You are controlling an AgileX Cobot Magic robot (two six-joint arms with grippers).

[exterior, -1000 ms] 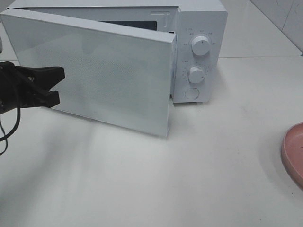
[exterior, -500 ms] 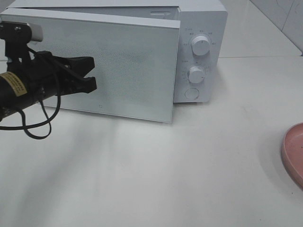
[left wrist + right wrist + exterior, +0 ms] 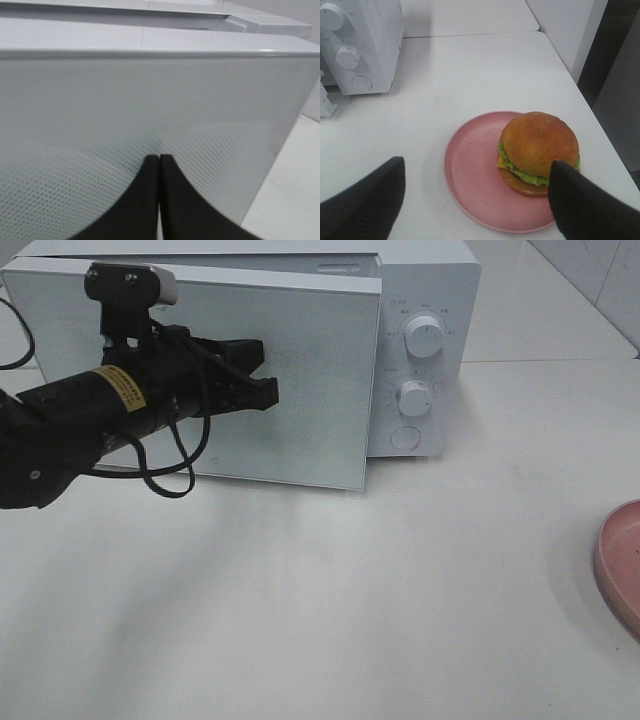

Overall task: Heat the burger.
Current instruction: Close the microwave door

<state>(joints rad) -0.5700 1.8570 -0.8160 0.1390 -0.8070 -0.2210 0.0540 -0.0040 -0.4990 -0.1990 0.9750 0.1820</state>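
Against the microwave door (image 3: 250, 370), left hand (image 3: 268, 378) has its fingers pressed together, holding nothing, tips on the door's front panel. Door was swung well out a second ago and is now almost flush with the microwave (image 3: 420, 350) — only a thin gap shows along its top edge. Odd for the task: burger (image 3: 539, 152) isn't inside. It sits on the pink plate (image 3: 470, 175) on the counter (image 3: 400, 590), under the right hand (image 3: 475, 200), closer to one finger than the other, well apart from the left hand and the oven. Right hand hangs above it with fingers spread wide, gripping nothing. My read — door will need opening again before heating can start, or this is a push test.

Burger stands upright, bun top up, layers stacked vertically; round, so no real long axis across the plate. Lettuce and cheese poke out on the side toward the plate's middle. Dials (image 3: 424, 338) look untouched.
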